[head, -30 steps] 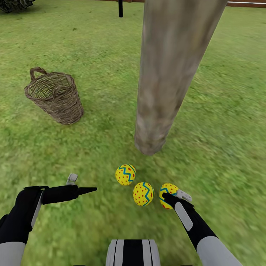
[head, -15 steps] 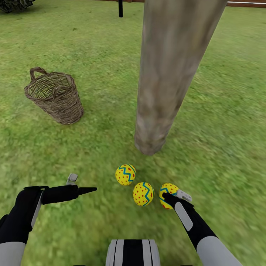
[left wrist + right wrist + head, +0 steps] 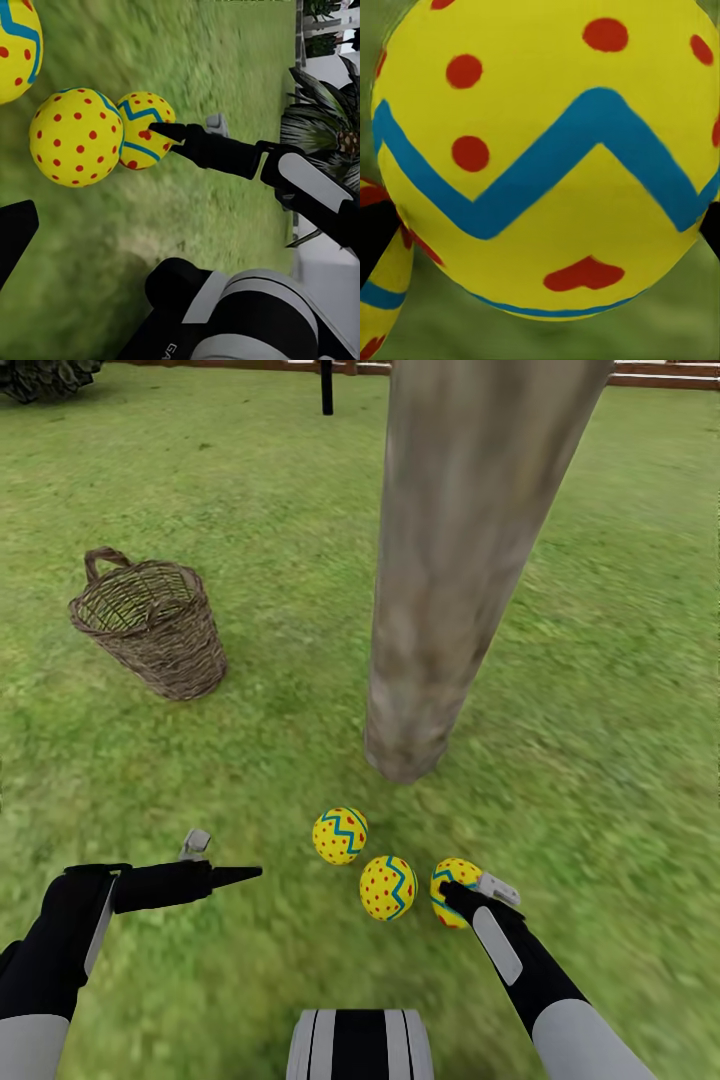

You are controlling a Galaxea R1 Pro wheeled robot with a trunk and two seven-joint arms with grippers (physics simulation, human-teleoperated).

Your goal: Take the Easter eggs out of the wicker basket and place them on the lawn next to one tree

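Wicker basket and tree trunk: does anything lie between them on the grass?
No. In the head view the stretch of lawn between the wicker basket and the tree trunk is bare grass.

- Even, bright daylight over the lawn (image 3: 250, 480); no glare and no clear light direction.
- Shadows faint: slight darkening at the foot of the tree (image 3: 440, 610).
- Grass smeared and soft toward the edges of the head view.
- Right wrist view: egg (image 3: 547, 157) sharp, background grass blurred.
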